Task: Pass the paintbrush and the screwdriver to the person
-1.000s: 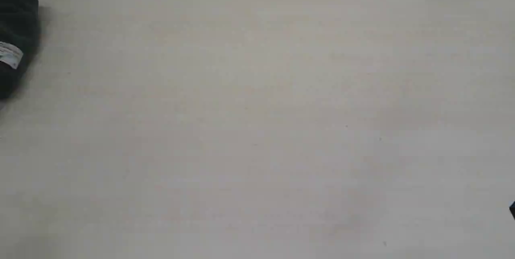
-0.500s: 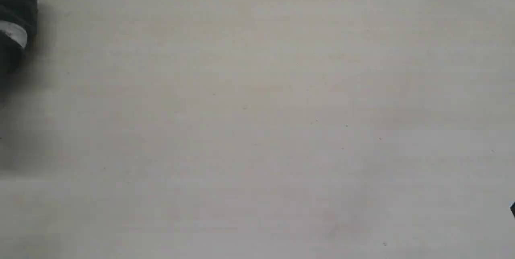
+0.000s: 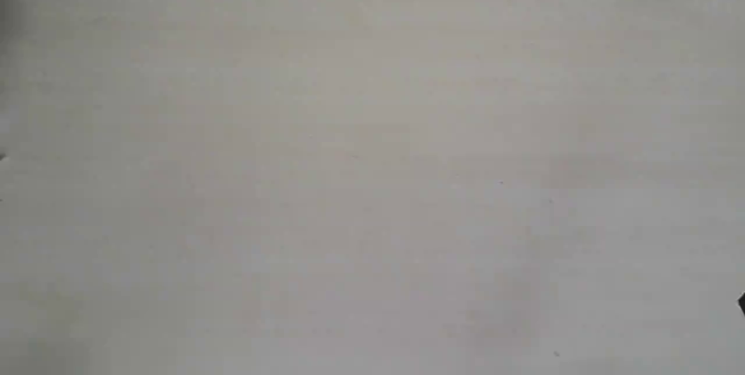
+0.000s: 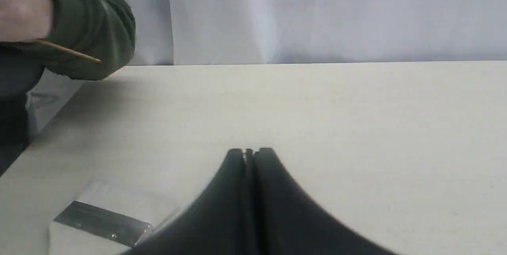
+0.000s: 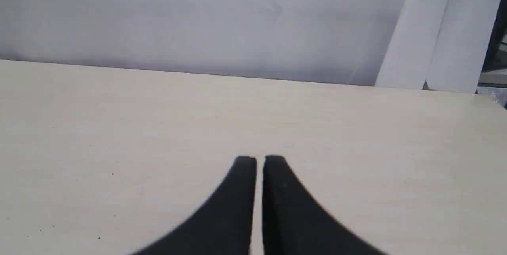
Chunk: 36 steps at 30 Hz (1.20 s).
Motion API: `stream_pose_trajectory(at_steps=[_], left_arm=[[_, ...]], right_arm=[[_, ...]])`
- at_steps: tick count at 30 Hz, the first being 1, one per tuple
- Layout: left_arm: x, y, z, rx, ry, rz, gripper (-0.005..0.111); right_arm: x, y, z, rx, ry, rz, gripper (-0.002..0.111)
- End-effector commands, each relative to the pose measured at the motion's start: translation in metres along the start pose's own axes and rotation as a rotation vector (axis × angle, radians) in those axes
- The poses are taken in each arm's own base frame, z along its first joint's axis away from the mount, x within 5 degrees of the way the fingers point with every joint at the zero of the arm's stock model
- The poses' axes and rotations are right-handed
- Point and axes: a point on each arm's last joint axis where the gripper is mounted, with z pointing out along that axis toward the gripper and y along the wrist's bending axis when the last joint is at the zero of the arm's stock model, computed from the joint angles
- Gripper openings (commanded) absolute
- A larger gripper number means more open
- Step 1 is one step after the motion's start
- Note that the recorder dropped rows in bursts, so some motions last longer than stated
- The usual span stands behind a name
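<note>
The person's bare hand [image 4: 20, 5] and dark green sleeve [image 4: 91, 29] hover past the table's far left corner in the left wrist view. A thin orange-brown rod [image 4: 67, 51] sticks out of that hand; it may be the screwdriver's shaft, I cannot tell. A flat white thing with a silver band [image 4: 99, 223] lies close beside my left gripper [image 4: 250, 151]; whether it is the paintbrush I cannot tell. That gripper is shut and empty, well above the table. My right gripper [image 5: 259, 158] is also shut with nothing in it.
The pale table [image 3: 372, 165] fills the exterior view with nothing on it. A small black tip [image 3: 742, 303] pokes in at its right edge. A grey-white backdrop [image 5: 198, 21] stands behind the table's far edge.
The dark green sleeve at the left edge of the exterior view has drawn back towards the far left corner and has left that view. The black tip at the right edge has not moved.
</note>
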Motion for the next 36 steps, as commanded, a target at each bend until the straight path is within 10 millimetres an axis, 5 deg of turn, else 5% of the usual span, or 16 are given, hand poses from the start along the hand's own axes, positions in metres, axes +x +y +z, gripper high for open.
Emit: stream_pose_trajectory(at_steps=[1,36], left_arm=[[-0.0003,-0.0006,0.0,0.01,-0.009,-0.005,0.0],[-0.0006,-0.0006,0.0,0.009,-0.013,-0.001,0.0]], right_arm=[[0.0005,-0.0003,-0.0002,0.005,-0.004,-0.003,0.005],[0.0048,0.0037,-0.0004,-0.063,0.041,-0.022,0.005]])
